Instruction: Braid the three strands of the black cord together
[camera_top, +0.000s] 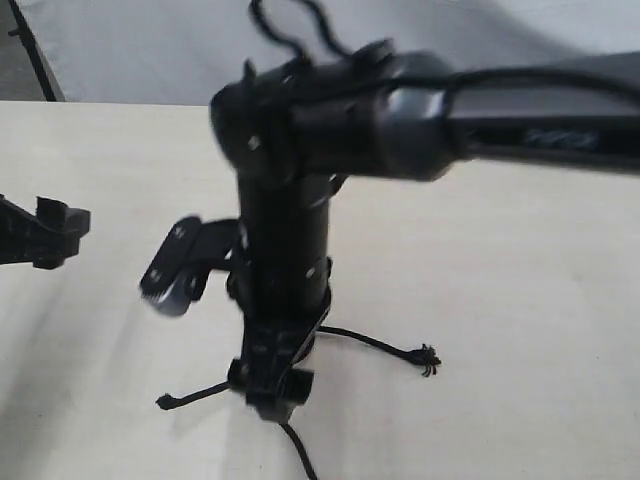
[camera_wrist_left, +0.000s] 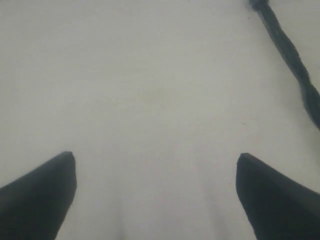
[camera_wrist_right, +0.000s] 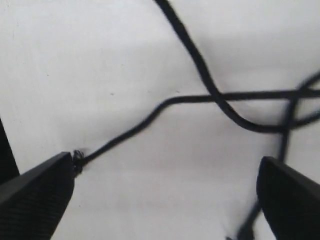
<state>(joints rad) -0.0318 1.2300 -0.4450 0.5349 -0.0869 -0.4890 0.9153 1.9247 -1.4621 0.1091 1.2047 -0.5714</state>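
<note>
Right wrist view: right gripper (camera_wrist_right: 165, 162) jaws wide, empty; three strands (camera_wrist_right: 200, 97) lie crossed on table (camera_wrist_right: 75, 60) beneath. Also wide, empty: left gripper (camera_wrist_left: 156, 156). Best to grasp the outer strand near the crossing and keep it taut.

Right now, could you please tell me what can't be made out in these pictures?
Exterior view: the arm hides where the strands meet; one strand runs off the bottom edge.
Left wrist view: the cord is blurred and cut by the frame edge.
Right wrist view: the crossing is blurred.
</note>
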